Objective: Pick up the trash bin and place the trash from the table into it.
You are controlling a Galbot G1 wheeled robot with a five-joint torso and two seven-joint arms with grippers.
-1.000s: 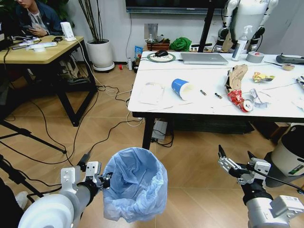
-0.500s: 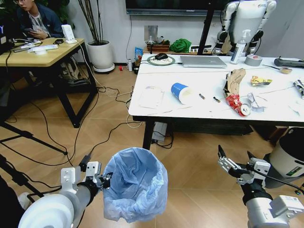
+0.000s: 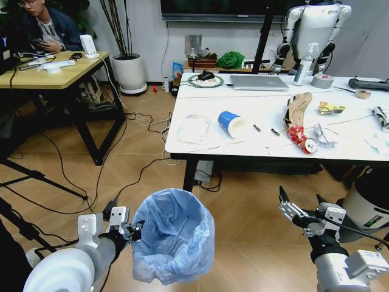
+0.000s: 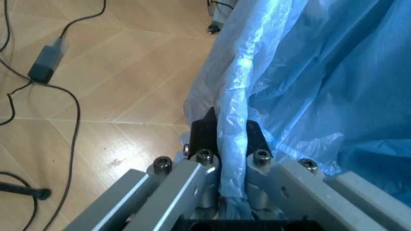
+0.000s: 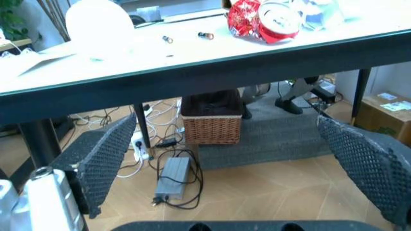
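The trash bin (image 3: 173, 234), lined with a crinkly light-blue bag, hangs low in front of me. My left gripper (image 3: 130, 231) is shut on its rim, and in the left wrist view the black fingers (image 4: 204, 130) pinch the trash bin's bag fold (image 4: 231, 120). The right gripper (image 3: 301, 204) is open and holds nothing, below the table's (image 3: 182, 146) near edge. On the table lie trash: a blue-white cup (image 3: 231, 123), brown cardboard (image 3: 298, 106), a red crushed can (image 3: 301, 139), clear packaging (image 3: 194, 129) and a wrapper (image 3: 331, 108). The right wrist view shows the can (image 5: 263, 19) above the table edge (image 5: 224, 72).
A larger grey-white bin (image 3: 371, 207) stands at the right. A laptop (image 3: 258, 82), tape roll (image 3: 322, 80) and spray bottle (image 3: 299, 70) sit at the table's far side. Cables (image 3: 140, 121) cross the floor beside a wooden desk (image 3: 55, 67). A wicker basket (image 5: 212, 122) sits under the table.
The whole head picture has shifted a little, so the camera has moved against the room. Both grippers and the held bin keep their places before me.
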